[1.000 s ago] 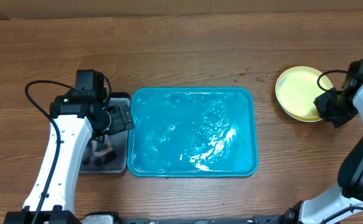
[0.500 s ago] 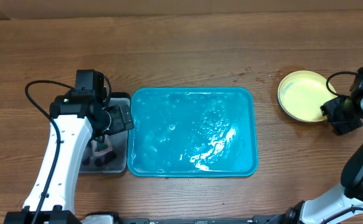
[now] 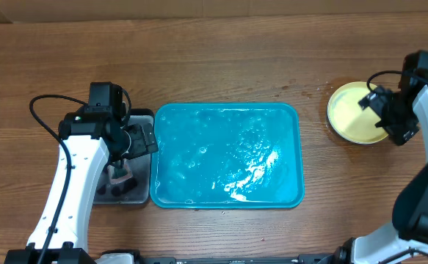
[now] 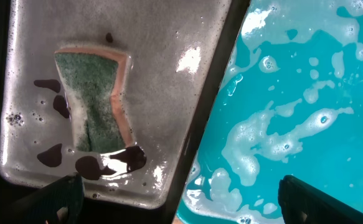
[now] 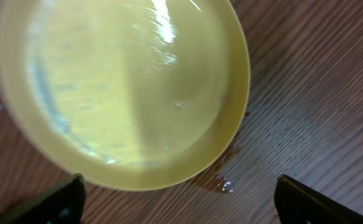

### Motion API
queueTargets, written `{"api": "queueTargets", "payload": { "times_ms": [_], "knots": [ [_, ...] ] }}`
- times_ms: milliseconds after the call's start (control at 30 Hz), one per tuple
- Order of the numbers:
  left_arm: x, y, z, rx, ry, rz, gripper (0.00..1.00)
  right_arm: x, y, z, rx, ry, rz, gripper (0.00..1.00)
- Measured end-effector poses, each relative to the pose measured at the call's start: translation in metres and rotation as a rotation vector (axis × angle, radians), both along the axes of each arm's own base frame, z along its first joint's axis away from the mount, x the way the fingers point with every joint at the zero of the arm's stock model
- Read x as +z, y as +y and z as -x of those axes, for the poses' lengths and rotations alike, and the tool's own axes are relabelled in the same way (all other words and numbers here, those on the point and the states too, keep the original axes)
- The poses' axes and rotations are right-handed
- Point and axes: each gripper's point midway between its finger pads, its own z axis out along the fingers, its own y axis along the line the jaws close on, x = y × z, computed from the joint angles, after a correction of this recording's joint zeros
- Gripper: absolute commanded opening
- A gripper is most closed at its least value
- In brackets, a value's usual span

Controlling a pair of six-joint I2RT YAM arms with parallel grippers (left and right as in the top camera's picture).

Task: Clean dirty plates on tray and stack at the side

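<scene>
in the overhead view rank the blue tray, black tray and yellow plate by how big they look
1. blue tray, clearly the largest.
2. black tray, probably; it is partly hidden, so this place is unsure.
3. yellow plate, smallest, its right edge partly covered.

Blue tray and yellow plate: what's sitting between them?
Nothing sits there: only bare wooden table lies between the tray and the plate, as the overhead view shows.

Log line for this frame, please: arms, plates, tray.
left gripper open over black tray, sponge in it | right gripper open above yellow-green plate lying on table | turquoise tray soapy, no plates
</scene>
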Motion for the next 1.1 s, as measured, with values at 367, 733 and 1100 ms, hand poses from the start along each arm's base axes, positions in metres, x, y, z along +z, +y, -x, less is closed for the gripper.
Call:
{"api": "queueTargets", "payload": {
  "times_ms": [367,733,1100],
  "knots": [
    [0.0,0.0,0.0,0.0,0.0,0.0,1.0,0.125,0.069,-0.02,0.405,-0.35,0.011,0.9],
    [0.0,0.0,0.0,0.0,0.0,0.0,1.0,0.191,0.165,0.006,0.837,-0.586,-0.025,1.0],
    [0.0,0.0,0.0,0.0,0.0,0.0,1.0,0.206,0.209,0.031,0.967,-0.639,-0.158,1.0]
  ]
}}
